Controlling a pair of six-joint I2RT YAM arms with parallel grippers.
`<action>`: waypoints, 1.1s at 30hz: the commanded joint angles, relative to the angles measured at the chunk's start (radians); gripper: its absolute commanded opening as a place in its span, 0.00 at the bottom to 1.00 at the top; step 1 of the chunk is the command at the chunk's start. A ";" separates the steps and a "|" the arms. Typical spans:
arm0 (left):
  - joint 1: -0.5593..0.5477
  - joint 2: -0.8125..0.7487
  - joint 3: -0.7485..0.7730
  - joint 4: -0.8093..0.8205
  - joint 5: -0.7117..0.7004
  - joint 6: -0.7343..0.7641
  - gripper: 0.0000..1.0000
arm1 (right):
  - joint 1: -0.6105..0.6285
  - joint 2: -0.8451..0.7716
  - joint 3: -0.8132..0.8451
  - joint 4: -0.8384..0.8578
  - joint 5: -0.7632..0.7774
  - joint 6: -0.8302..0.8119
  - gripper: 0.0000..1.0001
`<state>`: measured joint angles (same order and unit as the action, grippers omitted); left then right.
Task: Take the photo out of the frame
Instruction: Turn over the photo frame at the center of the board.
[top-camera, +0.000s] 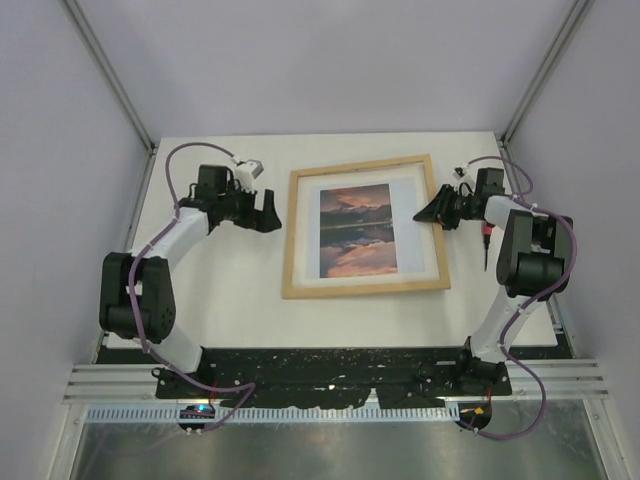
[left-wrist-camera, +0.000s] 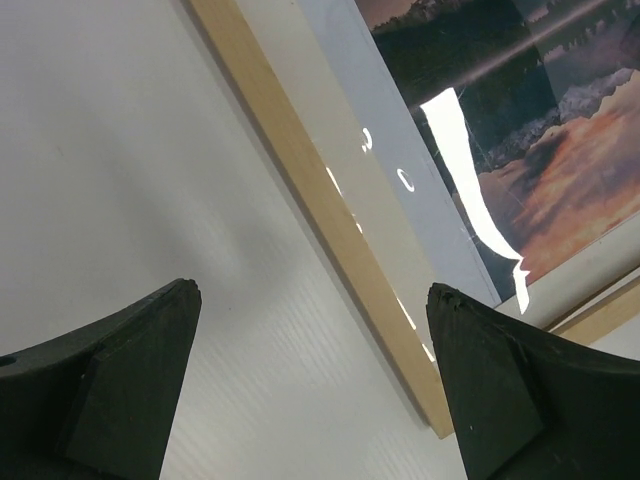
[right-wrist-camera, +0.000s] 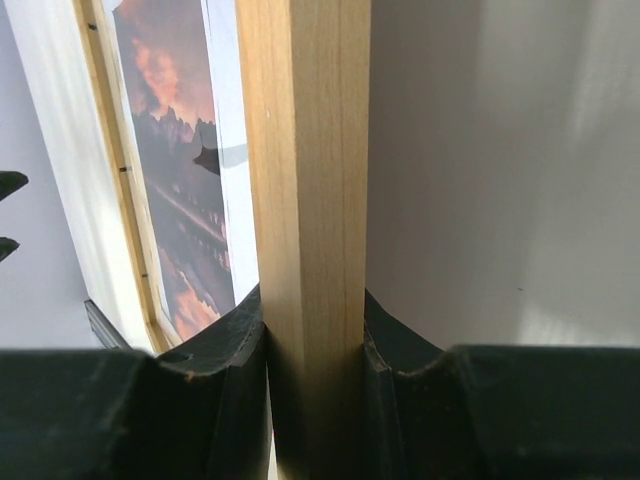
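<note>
Wooden frame (top-camera: 365, 289) edge pinched by right end effector (top-camera: 432, 212), photo (top-camera: 357, 230) inside

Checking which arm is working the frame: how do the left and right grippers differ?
On the left gripper the jaws stand wide open, empty; on the right gripper they are narrow, clamped on the right wood strip of the frame. The left gripper sits over the table beside the frame's left edge, not touching it; the right gripper touches the frame. Both point at the frame.

The sunset photo (top-camera: 357, 230) lies inside the light wooden frame (top-camera: 365, 290).
</note>
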<state>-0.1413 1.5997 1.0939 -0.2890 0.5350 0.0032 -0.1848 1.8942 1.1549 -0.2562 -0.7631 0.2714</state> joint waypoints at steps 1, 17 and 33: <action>-0.087 0.037 0.072 0.013 -0.131 -0.008 1.00 | -0.042 -0.015 0.042 -0.049 0.252 -0.132 0.09; -0.302 0.301 0.389 -0.311 -0.527 0.035 1.00 | -0.044 -0.015 0.123 -0.198 0.367 -0.255 0.60; -0.374 0.477 0.560 -0.414 -0.564 -0.040 1.00 | -0.025 -0.003 0.088 -0.196 0.378 -0.307 0.61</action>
<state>-0.5022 2.0621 1.6081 -0.6720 -0.0265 -0.0067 -0.2192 1.9179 1.2530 -0.4511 -0.4213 -0.0021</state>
